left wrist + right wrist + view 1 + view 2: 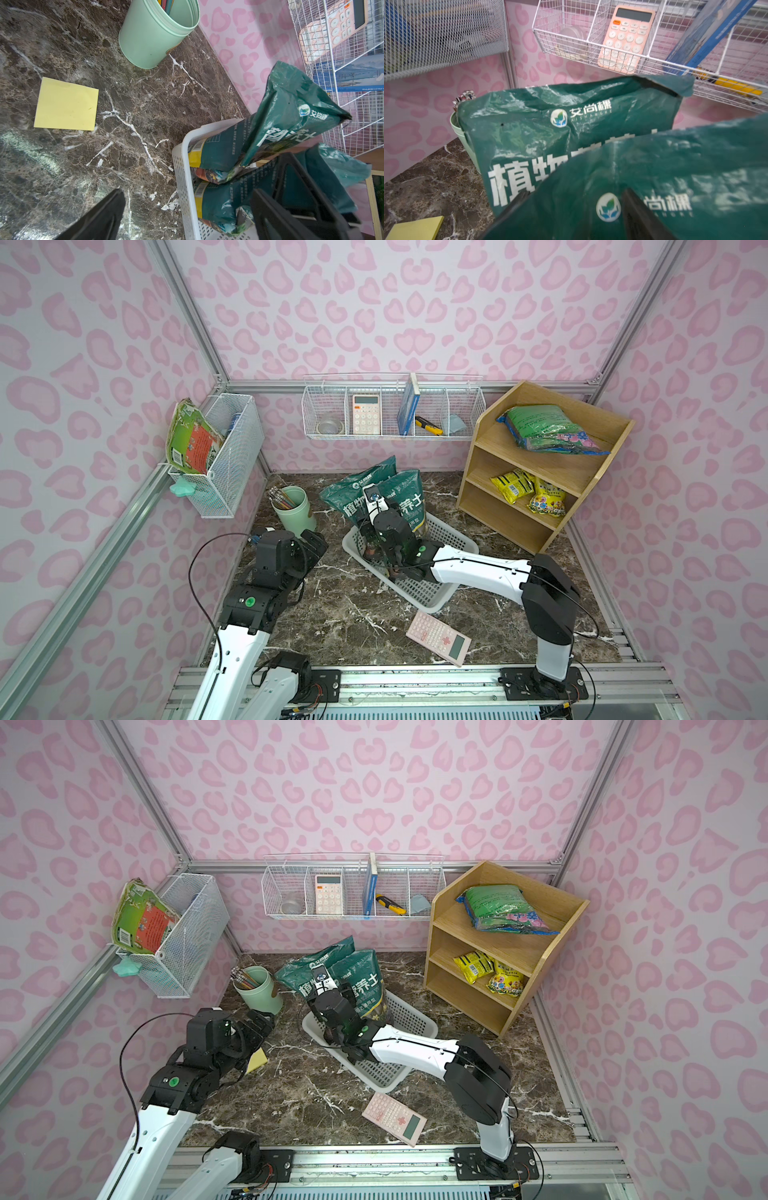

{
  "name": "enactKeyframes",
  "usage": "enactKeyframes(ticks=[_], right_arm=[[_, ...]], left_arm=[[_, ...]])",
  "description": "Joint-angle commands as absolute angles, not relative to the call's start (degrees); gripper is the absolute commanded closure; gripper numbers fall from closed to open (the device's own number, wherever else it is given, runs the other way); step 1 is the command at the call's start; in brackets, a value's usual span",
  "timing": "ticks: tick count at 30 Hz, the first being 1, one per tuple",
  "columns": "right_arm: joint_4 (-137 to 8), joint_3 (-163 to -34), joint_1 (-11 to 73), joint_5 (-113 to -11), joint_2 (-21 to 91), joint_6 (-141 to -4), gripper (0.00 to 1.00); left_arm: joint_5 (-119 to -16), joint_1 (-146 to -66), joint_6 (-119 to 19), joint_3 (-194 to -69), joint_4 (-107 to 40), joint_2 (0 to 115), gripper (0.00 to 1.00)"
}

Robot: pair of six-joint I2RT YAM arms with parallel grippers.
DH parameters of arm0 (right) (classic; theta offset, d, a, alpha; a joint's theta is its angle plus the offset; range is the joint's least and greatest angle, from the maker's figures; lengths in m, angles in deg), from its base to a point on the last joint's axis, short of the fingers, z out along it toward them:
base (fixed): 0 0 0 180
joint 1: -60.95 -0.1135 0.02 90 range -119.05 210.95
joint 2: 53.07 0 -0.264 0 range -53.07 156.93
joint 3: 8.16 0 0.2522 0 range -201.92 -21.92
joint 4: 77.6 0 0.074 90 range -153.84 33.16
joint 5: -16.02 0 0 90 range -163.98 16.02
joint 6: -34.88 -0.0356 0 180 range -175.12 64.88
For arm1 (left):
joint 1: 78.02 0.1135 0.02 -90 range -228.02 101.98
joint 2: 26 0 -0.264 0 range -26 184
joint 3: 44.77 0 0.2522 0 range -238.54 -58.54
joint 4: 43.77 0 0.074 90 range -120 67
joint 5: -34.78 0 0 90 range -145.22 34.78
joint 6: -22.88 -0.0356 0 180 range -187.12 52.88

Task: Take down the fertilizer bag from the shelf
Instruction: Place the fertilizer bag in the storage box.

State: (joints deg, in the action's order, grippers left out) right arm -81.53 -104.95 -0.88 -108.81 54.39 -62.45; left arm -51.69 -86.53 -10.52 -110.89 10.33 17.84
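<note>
**Right end effector released, bag in basket**

Right end effector [576,192]: fingers spread to either side of the fertilizer bag [654,166], no pinch visible. The bag stands in the white basket [440,593] against a second dark-green bag [550,108], off the shelf [498,439]. Left end effector [188,192]: also spread wide, above the tabletop [135,93] beside the basket, near the cup [153,37]. Shelf top tier holds a light-green bag [540,427], middle tier two yellow packets [513,487].
</note>
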Motion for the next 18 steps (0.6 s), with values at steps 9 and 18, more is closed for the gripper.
enactKeyframes(ticks=[9, 18], right_arm=[[-78.9, -100.76, -0.75, -107.48, 44.51, -62.76, 0.07], [-77.04, -98.38, 0.35, -108.02, 33.48, -63.08, 0.0]], left_arm=[[-53.81, -86.5, -10.97, -111.1, 9.83, 18.2, 0.01], [-54.17, -86.46, -11.02, -111.14, 9.77, 18.92, 0.01]])
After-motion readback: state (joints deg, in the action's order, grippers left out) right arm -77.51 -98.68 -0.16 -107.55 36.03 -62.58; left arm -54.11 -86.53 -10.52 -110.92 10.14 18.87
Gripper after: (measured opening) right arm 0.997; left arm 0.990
